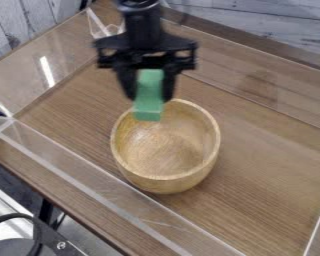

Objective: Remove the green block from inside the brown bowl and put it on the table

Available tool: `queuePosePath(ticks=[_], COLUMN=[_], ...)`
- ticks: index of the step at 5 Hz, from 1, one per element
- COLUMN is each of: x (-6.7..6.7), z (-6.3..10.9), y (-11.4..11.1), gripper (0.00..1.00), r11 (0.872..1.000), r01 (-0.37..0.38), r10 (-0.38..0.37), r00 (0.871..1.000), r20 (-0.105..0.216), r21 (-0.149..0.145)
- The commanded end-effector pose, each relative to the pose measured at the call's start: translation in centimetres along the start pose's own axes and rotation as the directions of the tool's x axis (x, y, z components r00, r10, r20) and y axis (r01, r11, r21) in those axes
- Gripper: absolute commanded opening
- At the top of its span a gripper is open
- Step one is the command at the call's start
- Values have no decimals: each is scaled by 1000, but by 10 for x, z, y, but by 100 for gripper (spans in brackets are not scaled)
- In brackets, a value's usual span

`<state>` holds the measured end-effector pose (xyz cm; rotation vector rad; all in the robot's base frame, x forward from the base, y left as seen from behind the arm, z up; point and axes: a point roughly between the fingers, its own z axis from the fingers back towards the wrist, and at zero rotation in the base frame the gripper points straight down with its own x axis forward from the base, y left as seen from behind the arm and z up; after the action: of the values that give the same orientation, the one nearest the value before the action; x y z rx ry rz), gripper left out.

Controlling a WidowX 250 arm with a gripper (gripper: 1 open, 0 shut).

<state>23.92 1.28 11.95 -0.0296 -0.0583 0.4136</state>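
Green block [149,95] hangs gripped in our fingers [152,74], over the far rim of the bowl [167,160]; we should carry it clear, lower it flat onto the counter [263,180], then release gently.

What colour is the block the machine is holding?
The block is green, seen in the one camera view.

Arm [159,27] cut off at top edge, fingertips motion-blurred. Block [151,90] blurry, its upper end hidden. Cable [12,222] runs out of view.
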Motion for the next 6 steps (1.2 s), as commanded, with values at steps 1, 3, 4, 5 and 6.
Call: queuePosePath(ticks=[1,3,4,5,6], x=[22,24,30,21,9], z=[9,4,-6,-23,-46], y=[7,36,58,77,90], gripper=[0,0,0,0,0], r11=[1000,998,994,996,998], r01=[12,-54,-76,-64,-35], r10=[-11,52,73,64,38], r00=[996,997,996,998,997], r20=[84,56,53,-5,-70], r21=[-6,45,76,66,53])
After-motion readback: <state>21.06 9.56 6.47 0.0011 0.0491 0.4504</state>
